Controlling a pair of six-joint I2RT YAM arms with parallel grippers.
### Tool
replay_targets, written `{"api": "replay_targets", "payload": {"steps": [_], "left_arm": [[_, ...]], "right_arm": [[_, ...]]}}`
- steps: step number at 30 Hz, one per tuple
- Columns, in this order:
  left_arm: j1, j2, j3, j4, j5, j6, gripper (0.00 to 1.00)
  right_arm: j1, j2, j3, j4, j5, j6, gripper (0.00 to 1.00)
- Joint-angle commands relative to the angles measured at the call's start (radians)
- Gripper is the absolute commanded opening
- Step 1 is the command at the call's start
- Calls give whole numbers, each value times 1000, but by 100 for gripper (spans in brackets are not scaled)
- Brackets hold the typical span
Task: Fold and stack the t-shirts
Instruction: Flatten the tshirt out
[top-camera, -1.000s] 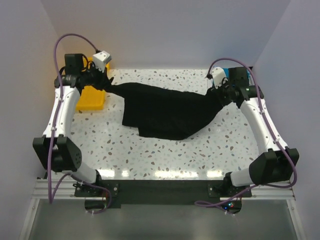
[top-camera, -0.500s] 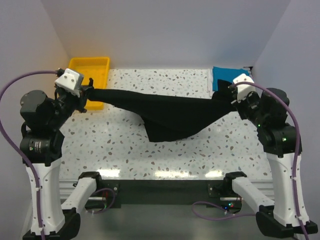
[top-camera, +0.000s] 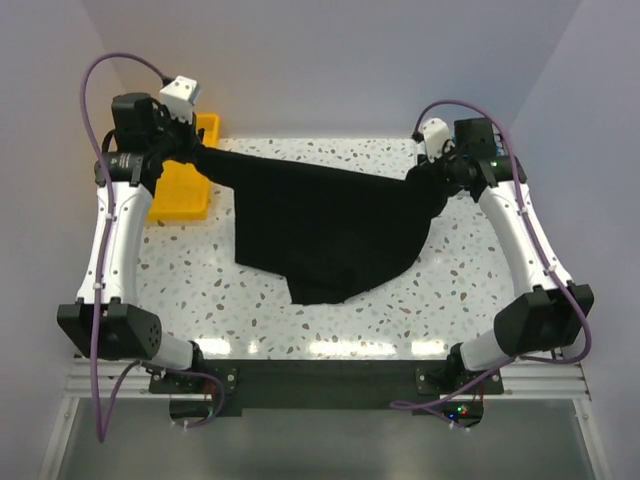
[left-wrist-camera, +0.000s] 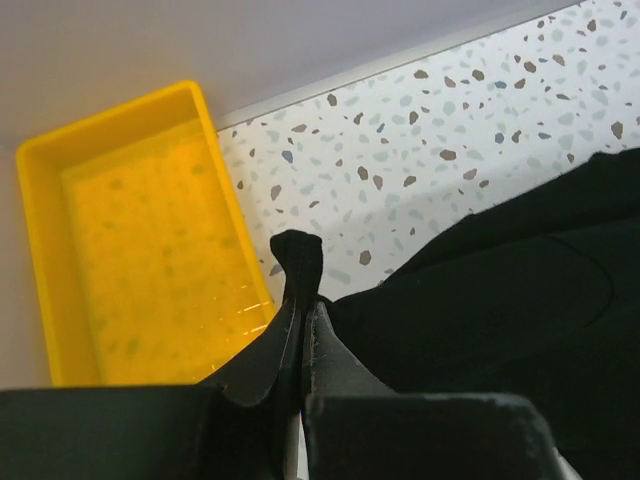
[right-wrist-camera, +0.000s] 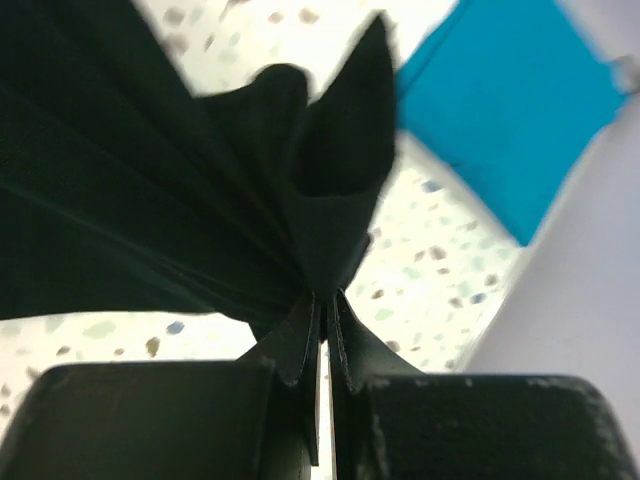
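Both grippers hold the large black t-shirt (top-camera: 330, 225) stretched across the far half of the table, its lower part draped on the tabletop toward the front. My left gripper (top-camera: 197, 152) is shut on the shirt's left corner, beside the yellow tray. In the left wrist view a tuft of black cloth (left-wrist-camera: 298, 262) sticks out past the left gripper (left-wrist-camera: 302, 312). My right gripper (top-camera: 425, 173) is shut on the right corner, where the cloth (right-wrist-camera: 310, 190) bunches above the right gripper (right-wrist-camera: 326, 300). A bright blue t-shirt (right-wrist-camera: 510, 120) lies just beyond it.
The yellow plastic tray (top-camera: 180, 195) sits at the far left corner, partly under my left arm; the left wrist view shows the tray (left-wrist-camera: 140, 250) holding nothing. Pale walls close the table in at the back and on both sides. The speckled tabletop (top-camera: 200, 290) is bare in front of the shirt.
Both arms swung up high with the black shirt pulled taut, then came back down to the far side. The shirt now lies wider, its lower edge nearer the front.
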Motion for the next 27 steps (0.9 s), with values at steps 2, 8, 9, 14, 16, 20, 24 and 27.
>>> {"api": "replay_targets", "payload": {"steps": [2, 8, 9, 14, 16, 20, 24, 27], "left_arm": [[6, 1, 263, 196, -83, -3, 0], [6, 31, 352, 351, -80, -57, 0], [6, 7, 343, 375, -80, -61, 0], [6, -106, 239, 488, -97, -83, 0], [6, -161, 210, 485, -109, -90, 0], [6, -280, 144, 468, -146, -80, 0], [6, -432, 88, 452, -214, -31, 0], [6, -455, 140, 414, -262, -14, 0]], "right_arm": [[-8, -79, 200, 152, 145, 23, 0], [-8, -110, 312, 264, 173, 83, 0], [-8, -116, 333, 269, 171, 92, 0], [-8, -171, 355, 278, 168, 88, 0], [-8, -220, 340, 274, 148, 82, 0], [-8, -338, 260, 252, 107, 49, 0], [-9, -465, 222, 185, 56, 14, 0], [-8, -501, 289, 131, 45, 5, 0]]}}
